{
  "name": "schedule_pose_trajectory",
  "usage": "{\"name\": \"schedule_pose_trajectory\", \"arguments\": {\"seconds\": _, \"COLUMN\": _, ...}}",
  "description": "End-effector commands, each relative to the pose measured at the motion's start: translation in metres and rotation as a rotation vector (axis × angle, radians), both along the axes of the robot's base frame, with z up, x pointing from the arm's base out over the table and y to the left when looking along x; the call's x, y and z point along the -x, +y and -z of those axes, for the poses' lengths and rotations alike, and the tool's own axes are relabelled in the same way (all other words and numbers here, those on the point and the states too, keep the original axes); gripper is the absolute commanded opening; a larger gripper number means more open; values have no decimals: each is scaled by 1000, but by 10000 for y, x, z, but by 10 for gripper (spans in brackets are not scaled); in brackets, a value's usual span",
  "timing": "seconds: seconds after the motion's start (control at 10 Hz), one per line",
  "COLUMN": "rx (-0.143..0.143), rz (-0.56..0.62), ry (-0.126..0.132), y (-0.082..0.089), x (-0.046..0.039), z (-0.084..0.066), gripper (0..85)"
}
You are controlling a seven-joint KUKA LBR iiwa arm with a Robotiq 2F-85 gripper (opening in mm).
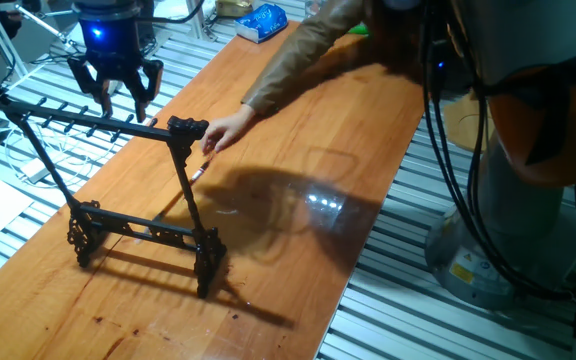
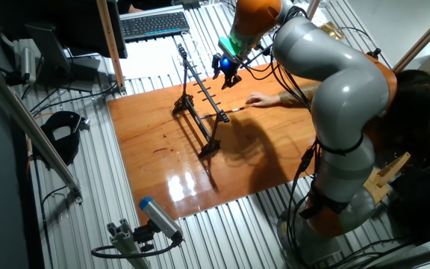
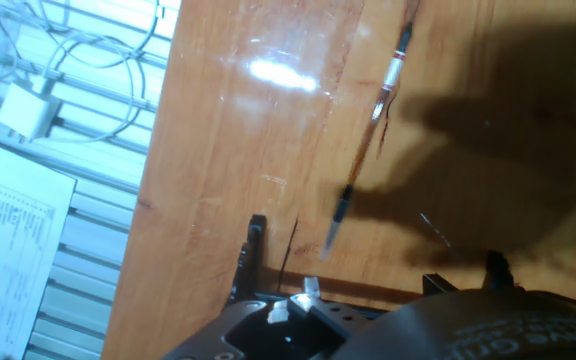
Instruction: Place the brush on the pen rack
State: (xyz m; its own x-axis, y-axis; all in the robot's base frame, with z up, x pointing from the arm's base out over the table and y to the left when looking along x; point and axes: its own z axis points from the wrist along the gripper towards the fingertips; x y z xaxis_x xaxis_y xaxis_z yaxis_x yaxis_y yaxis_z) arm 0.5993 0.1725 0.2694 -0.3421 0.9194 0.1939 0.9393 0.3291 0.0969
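Brush (image 1: 199, 172) held at one end by a person's hand (image 1: 224, 132), beside the pen rack (image 1: 118, 185).
The rack is stood upright on the wooden worktop (image 1: 298, 120); nothing is seen hung on its pegs. The gripper (image 1: 120, 88) is poised above the top bar, its jaws parted and empty. Ribbed metal decking (image 2: 88, 194) surrounds the worktop.

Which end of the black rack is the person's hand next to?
The end post nearest the gripper. The hand holds the brush beside it.
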Motion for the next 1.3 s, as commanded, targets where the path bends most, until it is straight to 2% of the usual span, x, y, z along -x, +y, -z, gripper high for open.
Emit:
{"name": "schedule_pose_trajectory", "arguments": {"seconds": 0.0, "rx": -1, "rz": 2, "ry": -2, "y": 8, "x": 7, "z": 1, "gripper": 510}}
{"name": "schedule_pose_trajectory", "arguments": {"seconds": 0.2, "rx": 8, "rz": 1, "ry": -4, "y": 3, "x": 4, "z": 1, "gripper": 510}}
{"name": "schedule_pose_trajectory", "arguments": {"seconds": 0.9, "rx": 14, "rz": -33, "ry": 6, "y": -93, "x": -36, "z": 19, "gripper": 510}}
{"name": "schedule_pose_trajectory", "arguments": {"seconds": 1.2, "rx": 0, "rz": -51, "ry": 10, "y": -187, "x": -85, "z": -22, "gripper": 510}}
